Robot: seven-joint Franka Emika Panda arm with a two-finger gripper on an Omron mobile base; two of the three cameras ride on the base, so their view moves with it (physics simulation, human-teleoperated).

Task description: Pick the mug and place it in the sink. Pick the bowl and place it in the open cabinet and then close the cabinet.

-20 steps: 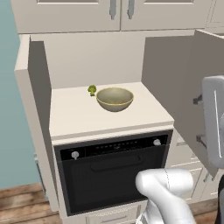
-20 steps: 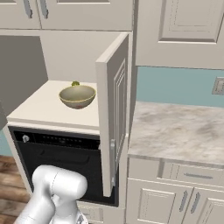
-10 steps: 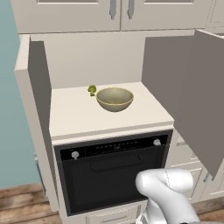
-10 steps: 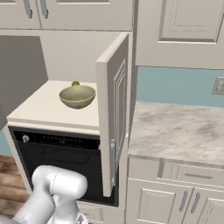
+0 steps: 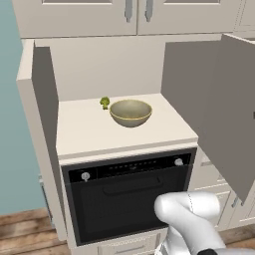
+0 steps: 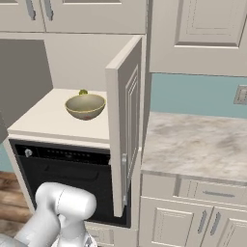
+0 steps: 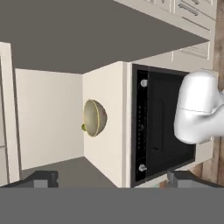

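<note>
Claw (image 7: 112, 179) fingers spread apart and empty, aimed at the bowl (image 5: 131, 112), which sits inside the open cabinet (image 5: 214, 104) near a green sprig (image 5: 104, 102); both doors stand wide, awaiting closing.

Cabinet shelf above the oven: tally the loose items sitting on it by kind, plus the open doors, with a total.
Bowl: 1
Small green broccoli-like item: 1
Open cabinet doors: 2, left door and right door
Total: 4
</note>
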